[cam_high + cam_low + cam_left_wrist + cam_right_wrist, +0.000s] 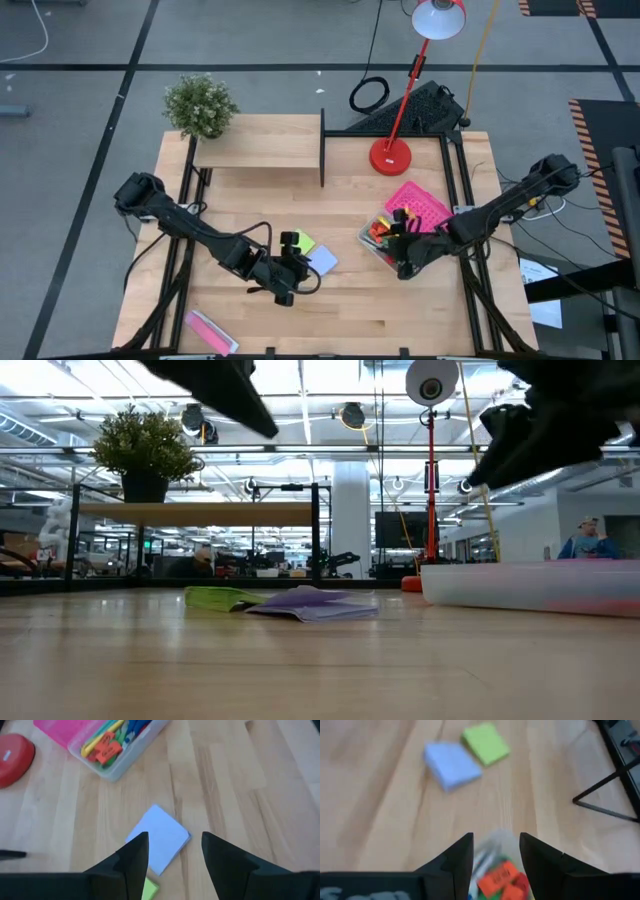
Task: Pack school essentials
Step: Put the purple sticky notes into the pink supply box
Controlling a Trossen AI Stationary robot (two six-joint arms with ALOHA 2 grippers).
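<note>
The left hand (172,862) hangs open above the table (400,310), its fingers spread over the pale-blue sticky-note pad (159,838), which lies flat with the green sticky-note pad (485,743) touching its corner. The right hand (495,855) is open too, poised over the near end of the clear bin (372,243), not gripping anything. Inside the bin lie an orange block (496,879) and coloured pens (102,739). The pink lid (420,205) lies against the bin's far side, near the red lamp base (390,156).
</note>
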